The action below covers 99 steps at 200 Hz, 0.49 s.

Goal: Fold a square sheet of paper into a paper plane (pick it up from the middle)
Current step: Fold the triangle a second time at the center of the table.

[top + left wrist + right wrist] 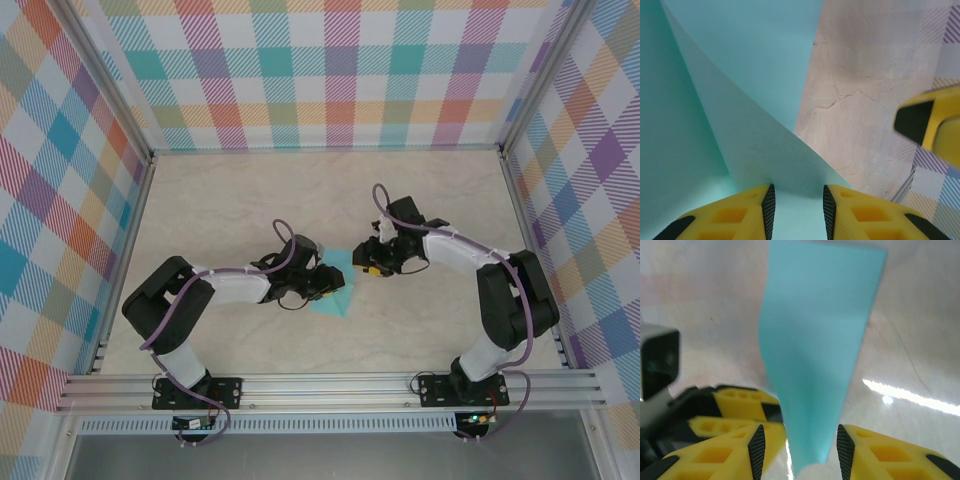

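The turquoise sheet of paper (337,296) lies partly folded at the table's middle, between my two grippers. In the left wrist view the paper (740,75) covers the left and top, and one flap rises in a slanted crease just ahead of my left gripper (798,192). Its jaws stand apart over the paper, gripping nothing. From above, the left gripper (326,282) sits on the sheet's left part. In the right wrist view a narrow strip of the paper (820,340) stands up between the jaws of my right gripper (800,430), clear of both pads. The right gripper (368,264) is at the sheet's upper right edge.
The beige marbled table (230,200) is walled by checkered panels (320,70) on three sides, with an aluminium rail (330,385) along the near edge. One right finger (927,122) shows in the left wrist view, and the left fingers (740,402) show close beside the right jaws.
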Motion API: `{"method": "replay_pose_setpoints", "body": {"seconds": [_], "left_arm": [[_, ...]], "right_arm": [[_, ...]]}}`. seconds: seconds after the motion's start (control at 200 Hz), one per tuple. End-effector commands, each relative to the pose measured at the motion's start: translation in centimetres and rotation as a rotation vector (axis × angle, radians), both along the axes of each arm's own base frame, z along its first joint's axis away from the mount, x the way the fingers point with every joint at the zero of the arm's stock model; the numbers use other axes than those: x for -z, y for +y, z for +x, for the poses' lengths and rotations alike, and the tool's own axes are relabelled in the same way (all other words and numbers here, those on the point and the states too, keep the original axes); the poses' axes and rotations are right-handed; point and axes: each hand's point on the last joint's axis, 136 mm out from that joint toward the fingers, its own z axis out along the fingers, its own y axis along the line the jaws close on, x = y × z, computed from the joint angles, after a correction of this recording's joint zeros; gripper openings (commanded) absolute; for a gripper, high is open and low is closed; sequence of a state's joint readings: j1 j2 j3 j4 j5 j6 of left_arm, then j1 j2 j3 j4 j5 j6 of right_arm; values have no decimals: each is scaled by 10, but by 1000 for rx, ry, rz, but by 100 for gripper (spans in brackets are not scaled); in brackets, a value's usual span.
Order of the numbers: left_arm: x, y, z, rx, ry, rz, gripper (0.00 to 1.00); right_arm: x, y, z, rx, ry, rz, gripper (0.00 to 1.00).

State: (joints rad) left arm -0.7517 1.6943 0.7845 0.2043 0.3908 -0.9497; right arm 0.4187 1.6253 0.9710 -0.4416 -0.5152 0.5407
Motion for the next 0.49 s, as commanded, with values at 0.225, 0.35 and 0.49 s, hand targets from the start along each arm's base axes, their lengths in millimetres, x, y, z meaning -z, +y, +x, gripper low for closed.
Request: {"method": "replay_pose_setpoints", "body": {"seconds": [0.225,0.35,0.49], "left_arm": [[3,3,-7,19,-11,34,31],[2,3,-6,21,-12,34,29],[0,1,-5,21,-14,30,28]], "right_arm": [[-4,8,-47,-150,64,106,45],[-2,16,-49,-179,65,103,46],[1,24,-48,-195,69,103,39]]}}
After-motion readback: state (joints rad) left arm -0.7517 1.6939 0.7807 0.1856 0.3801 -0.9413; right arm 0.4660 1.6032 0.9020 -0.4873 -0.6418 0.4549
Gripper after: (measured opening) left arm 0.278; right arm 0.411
